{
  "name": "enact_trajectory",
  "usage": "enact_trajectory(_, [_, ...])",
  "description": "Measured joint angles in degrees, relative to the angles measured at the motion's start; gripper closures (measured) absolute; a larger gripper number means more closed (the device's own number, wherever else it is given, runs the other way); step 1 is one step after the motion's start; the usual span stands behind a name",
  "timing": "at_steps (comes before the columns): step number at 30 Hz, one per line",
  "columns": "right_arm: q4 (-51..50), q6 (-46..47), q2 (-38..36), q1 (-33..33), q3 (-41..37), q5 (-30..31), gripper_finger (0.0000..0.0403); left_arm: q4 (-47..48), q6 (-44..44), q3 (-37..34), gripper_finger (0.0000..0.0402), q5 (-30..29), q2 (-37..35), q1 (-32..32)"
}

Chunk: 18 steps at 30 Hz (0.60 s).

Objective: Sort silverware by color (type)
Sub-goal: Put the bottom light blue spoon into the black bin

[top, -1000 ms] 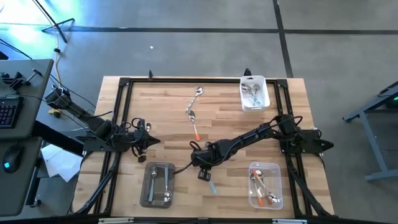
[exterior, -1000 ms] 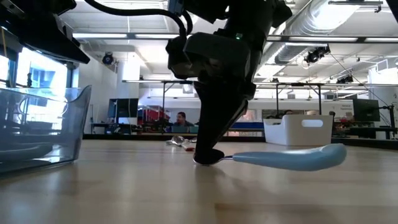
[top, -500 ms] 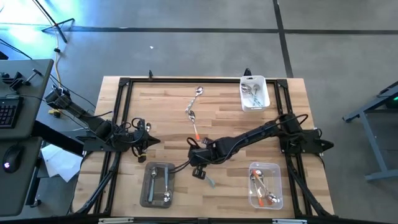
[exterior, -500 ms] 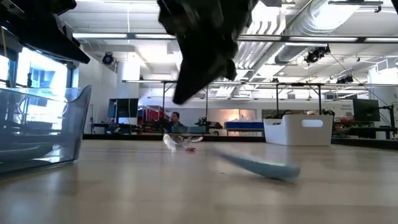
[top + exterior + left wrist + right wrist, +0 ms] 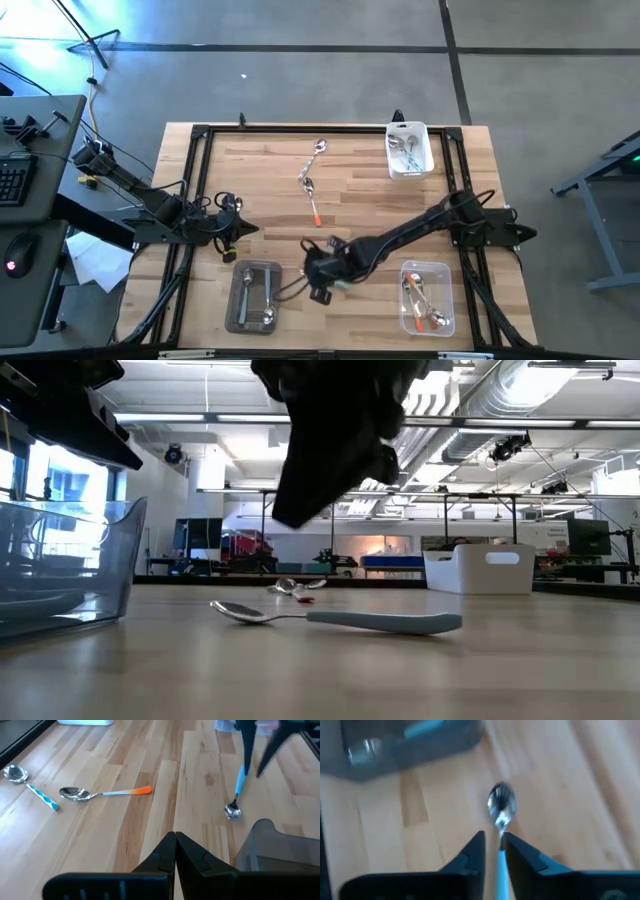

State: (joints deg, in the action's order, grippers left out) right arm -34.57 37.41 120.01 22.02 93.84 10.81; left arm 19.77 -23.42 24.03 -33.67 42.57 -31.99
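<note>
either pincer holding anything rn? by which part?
Nothing is held. The light blue spoon lies flat on the table, with the right pincer open above its handle. The left pincer is shut and empty.

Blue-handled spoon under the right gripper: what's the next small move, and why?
Probably lower the right gripper and close on the handle. The blue-handled spoon lies flat on the table, outside the grey tub, and the fingers hang slightly apart above it, lined up on either side of the handle.
</note>
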Motion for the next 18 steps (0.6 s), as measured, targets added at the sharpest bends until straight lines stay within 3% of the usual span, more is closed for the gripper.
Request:
enact_trajectory(5, [0.9, 1.3, 4.6, 1.6, 0.0, 0.8, 0.0287, -0.1, 0.0, 0.0, 0.0401, -0.2, 0.0, 0.0])
enact_trajectory(8, [0.5, 1.4, 7.1, 1.8, 0.6, 3.1, 0.0275, -0.2, 0.0, 0.0, 0.0401, -0.2, 0.0, 0.0])
enact_trajectory(12, [-2.3, 1.6, 8.9, 1.7, 2.4, 6.8, 0.0282, -0.1, 0.0, 0.0, 0.0401, -0.2, 0.0, 0.0])
enact_trajectory(18, [-4.2, 1.4, 9.1, 1.2, 2.8, 6.5, 0.0322, 0.0, 0.0, 0.0, 0.0401, -0.2, 0.0, 0.0])
